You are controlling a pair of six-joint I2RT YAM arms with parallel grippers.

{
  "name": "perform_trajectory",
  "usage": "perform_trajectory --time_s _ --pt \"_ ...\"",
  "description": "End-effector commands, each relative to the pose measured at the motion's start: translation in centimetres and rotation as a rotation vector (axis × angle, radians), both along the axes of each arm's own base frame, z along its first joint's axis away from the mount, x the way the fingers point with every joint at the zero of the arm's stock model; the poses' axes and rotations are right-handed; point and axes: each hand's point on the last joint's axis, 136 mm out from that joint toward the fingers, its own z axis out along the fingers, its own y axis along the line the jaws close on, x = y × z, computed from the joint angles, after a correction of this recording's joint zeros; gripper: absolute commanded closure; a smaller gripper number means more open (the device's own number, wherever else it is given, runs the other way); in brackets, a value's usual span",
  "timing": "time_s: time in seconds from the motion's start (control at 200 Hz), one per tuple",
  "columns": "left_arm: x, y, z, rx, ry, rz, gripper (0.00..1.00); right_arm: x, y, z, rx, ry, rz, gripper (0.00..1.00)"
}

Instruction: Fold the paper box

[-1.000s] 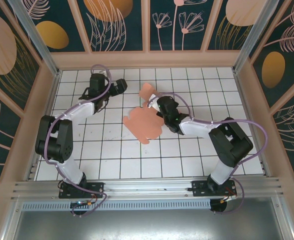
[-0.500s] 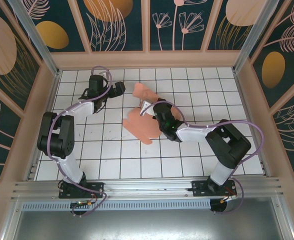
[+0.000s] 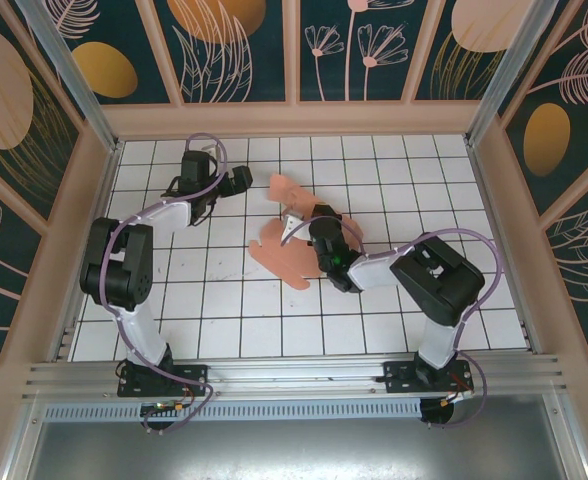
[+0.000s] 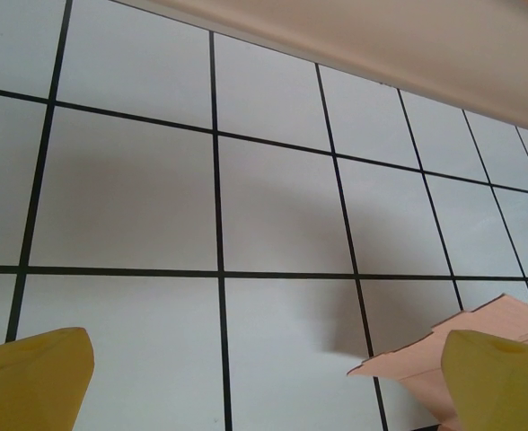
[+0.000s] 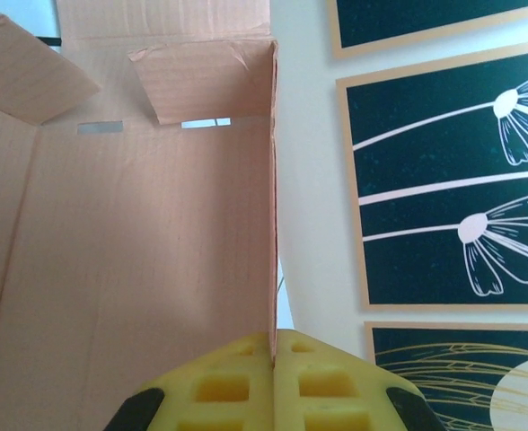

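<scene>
Between the right fingers [image 5: 322, 382], the paper box [image 5: 138, 251] edge stands pinched.

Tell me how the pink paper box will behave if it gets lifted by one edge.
Probably floppy: the paper box is thin creased card, and its flaps stand at different angles. Likely very light, since the right pincer grips it by one thin edge alone. It may bend or crease at the folds if pulled hard, being so thin.

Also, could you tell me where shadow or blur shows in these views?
Top external: even light, faint shadows on the tiles. Left wrist: a soft shadow mid-frame, its fingers blurred at the bottom corners. Right wrist: the paper box sharp and evenly lit, no glare.
</scene>
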Motion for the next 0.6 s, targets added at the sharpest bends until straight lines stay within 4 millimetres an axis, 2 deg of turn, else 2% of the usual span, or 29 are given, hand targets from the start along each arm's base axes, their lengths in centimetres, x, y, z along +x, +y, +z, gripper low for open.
perform_trajectory --time_s 0.0,0.205,0.39,0.59 --pt "1.3 -0.3 1.0 -0.029 -0.029 -0.014 0.01 -0.3 0.7 -0.3 0.017 -0.024 0.034 1.0" --pt "3.2 -0.3 0.2 0.007 -0.029 -0.012 0.03 -0.6 0.6 -0.1 0.057 -0.018 0.031 1.0" --pt "5.0 -1.4 -2.3 0.037 0.032 -0.074 0.12 -0.7 1.0 0.6 0.121 0.004 0.044 1.0" --pt "5.6 -2.9 -4.6 0.019 0.101 -0.156 0.2 -0.6 1.3 2.1 0.192 -0.006 0.047 1.0"
